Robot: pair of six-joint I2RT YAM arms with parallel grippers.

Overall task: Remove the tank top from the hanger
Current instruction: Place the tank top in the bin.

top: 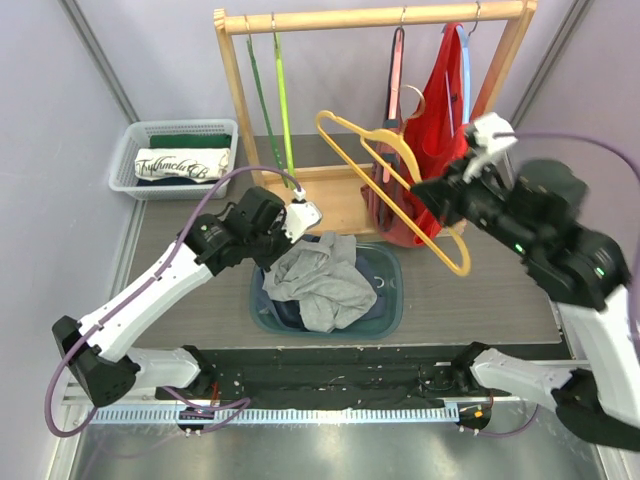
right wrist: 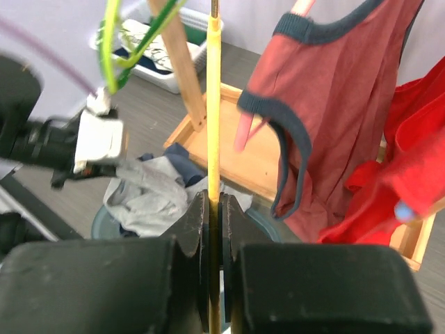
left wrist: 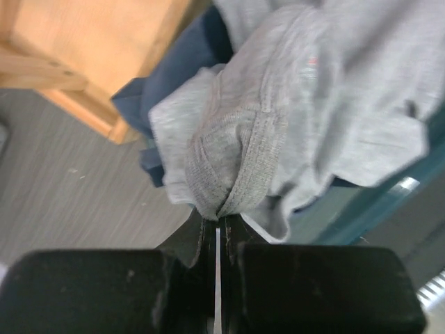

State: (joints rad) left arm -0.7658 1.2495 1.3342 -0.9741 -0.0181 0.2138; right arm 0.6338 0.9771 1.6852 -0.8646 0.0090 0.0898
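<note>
The grey tank top lies heaped in the teal basin at frame centre, free of the bare yellow hanger clamped by the right gripper, with the left gripper pinching its hem, so seemingly only release remains.

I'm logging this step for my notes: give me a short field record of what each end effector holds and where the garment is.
left end effector: shut on grey fabric tank top
right end effector: shut on thin yellow hanger, which is bare
tank top location: off the hanger, draped over dark teal basin
background: wooden clothes rack, red tops hanging
</note>
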